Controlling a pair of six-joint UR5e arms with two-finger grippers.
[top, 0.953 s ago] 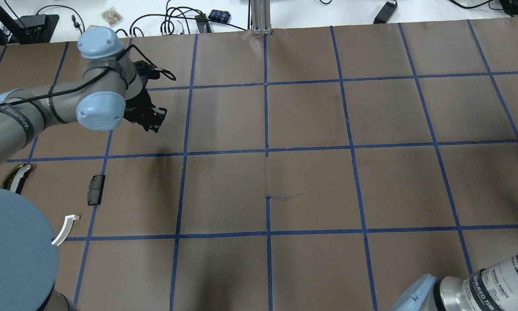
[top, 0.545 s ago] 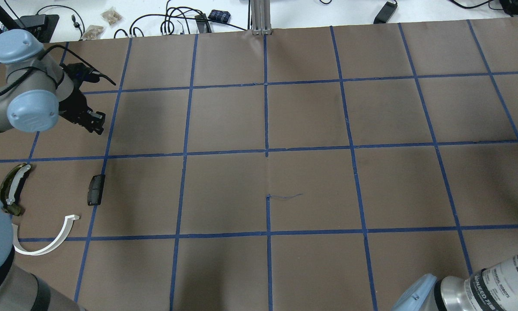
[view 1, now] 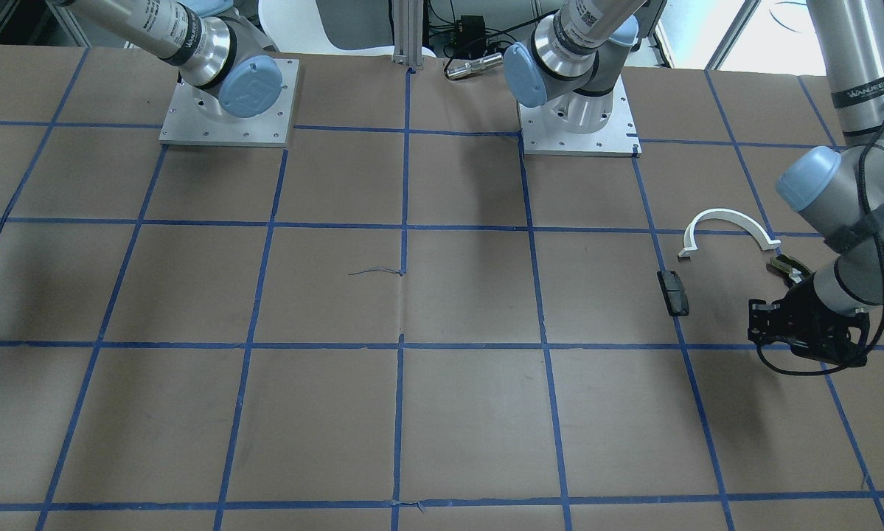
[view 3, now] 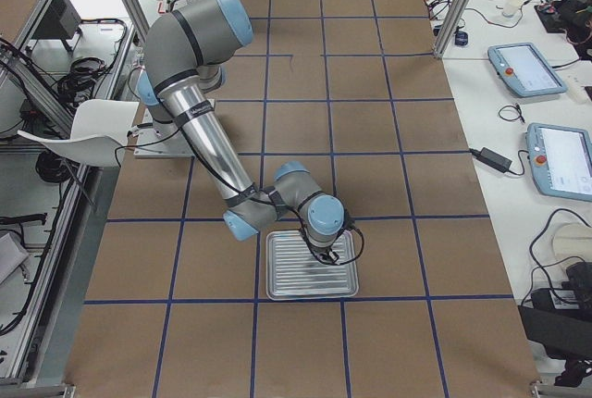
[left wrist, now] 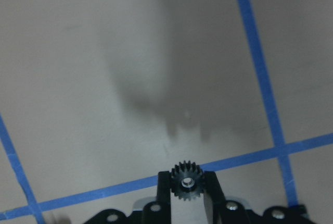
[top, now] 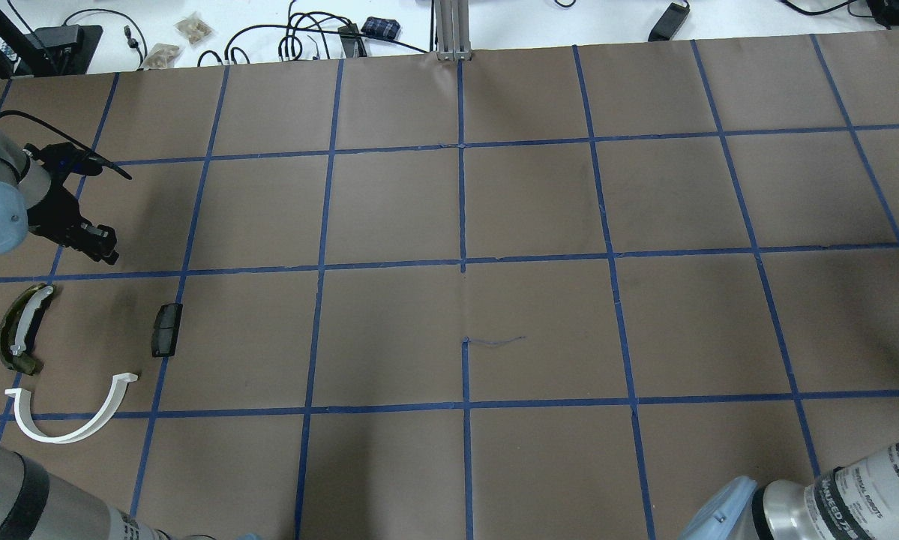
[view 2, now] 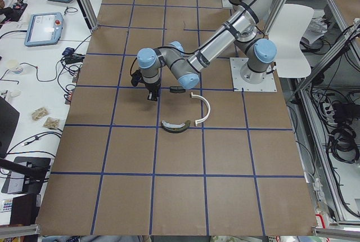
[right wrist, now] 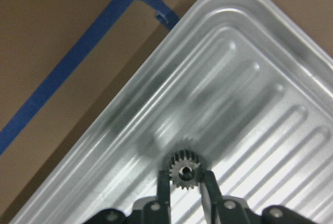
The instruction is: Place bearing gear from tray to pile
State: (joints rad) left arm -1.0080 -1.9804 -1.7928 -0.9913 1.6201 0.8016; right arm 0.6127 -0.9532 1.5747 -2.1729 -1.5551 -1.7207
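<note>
Left wrist-mounted view: the left gripper (left wrist: 187,195) is clenched on a small black toothed bearing gear (left wrist: 187,181) with a shiny metal bore, pinched between its two black fingers (left wrist: 164,190) and held above the brown paper-covered table (left wrist: 130,52), just over a blue tape grid line.

In the overhead exterior view that left gripper (top: 93,244) hangs at the far left of the table, a little beyond the pile of loose parts: an olive-green curved piece with a white strip (top: 20,328), a dark grey oblong block (top: 166,329) to its right, and a white plastic half-ring arc (top: 70,420) nearest the robot. The three lie apart from one another, none touching.

Right wrist-mounted view: the right gripper (right wrist: 184,193) grasps a second black toothed gear (right wrist: 184,170) of the same kind, over the ribbed floor of a silver metal tray (right wrist: 250,78) near one rounded corner. Whether this gear is touching the tray floor cannot be told.

In the exterior right view the tray (view 3: 344,284) sits at the near end of the table, well apart from the pile at the far end.
</note>
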